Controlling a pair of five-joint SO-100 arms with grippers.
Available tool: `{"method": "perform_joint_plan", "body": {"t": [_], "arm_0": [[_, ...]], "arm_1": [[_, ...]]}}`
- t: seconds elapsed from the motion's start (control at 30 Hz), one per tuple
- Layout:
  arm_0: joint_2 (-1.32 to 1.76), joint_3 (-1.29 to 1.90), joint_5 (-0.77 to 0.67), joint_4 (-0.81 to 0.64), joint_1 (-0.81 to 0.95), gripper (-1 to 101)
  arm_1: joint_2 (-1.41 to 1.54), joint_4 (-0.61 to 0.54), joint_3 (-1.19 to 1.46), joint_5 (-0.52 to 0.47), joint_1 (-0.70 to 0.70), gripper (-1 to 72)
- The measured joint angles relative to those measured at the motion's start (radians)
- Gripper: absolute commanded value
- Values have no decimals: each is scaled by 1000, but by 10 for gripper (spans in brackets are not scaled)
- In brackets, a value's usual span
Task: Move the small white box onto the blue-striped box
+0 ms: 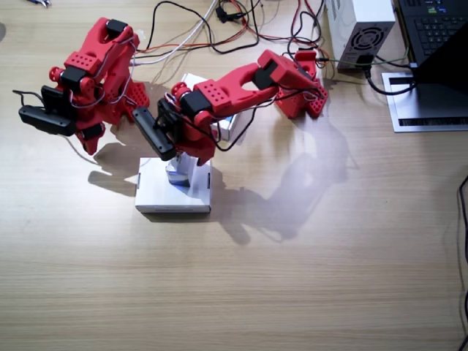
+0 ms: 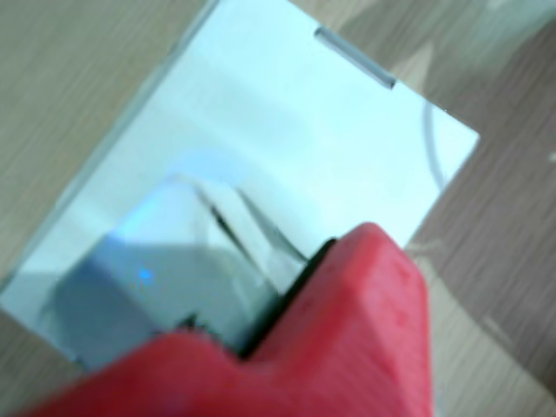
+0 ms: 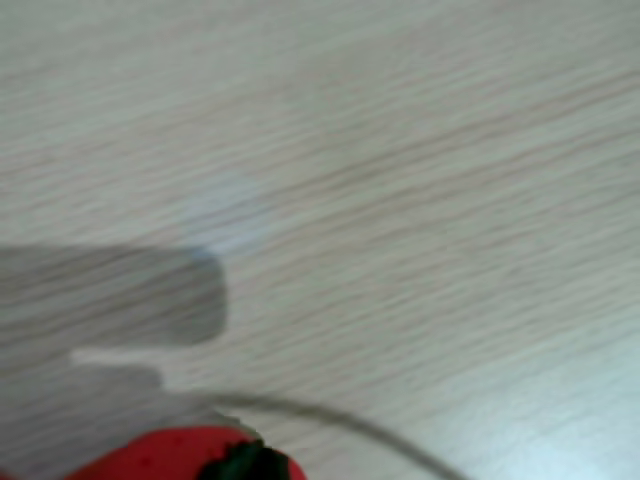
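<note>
My left gripper point(image 1: 180, 167) points down over a large plain white flat box point(image 1: 157, 191) and is shut on the small white box point(image 1: 179, 178), which stands on or just above that flat box. In a wrist view the small white box point(image 2: 165, 261), with grey sides, lies against a red jaw above the flat box point(image 2: 287, 130). The blue-striped box point(image 1: 228, 126) lies behind the left arm, mostly hidden by it. My right arm is folded back, and its gripper point(image 1: 91, 139) hangs shut over bare table. The other wrist view shows only wood and a red fingertip point(image 3: 180, 455).
A grey power supply point(image 1: 358, 25) and a laptop point(image 1: 439, 29) stand at the back right, with a printed sheet point(image 1: 428, 102) beside them. Loose cables point(image 1: 219, 29) run along the back edge. Bare wood stretches across the front of the table.
</note>
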Motion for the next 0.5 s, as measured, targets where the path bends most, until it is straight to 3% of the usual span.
{"method": "perform_joint_plan", "body": {"t": [0.23, 0.5], "arm_0": [[-140, -84, 54, -3, 15, 302], [-35, -18, 104, -3, 15, 221]], "arm_1": [[18, 0, 14, -3, 0, 4], [34, 0, 15, -2, 0, 29]]}}
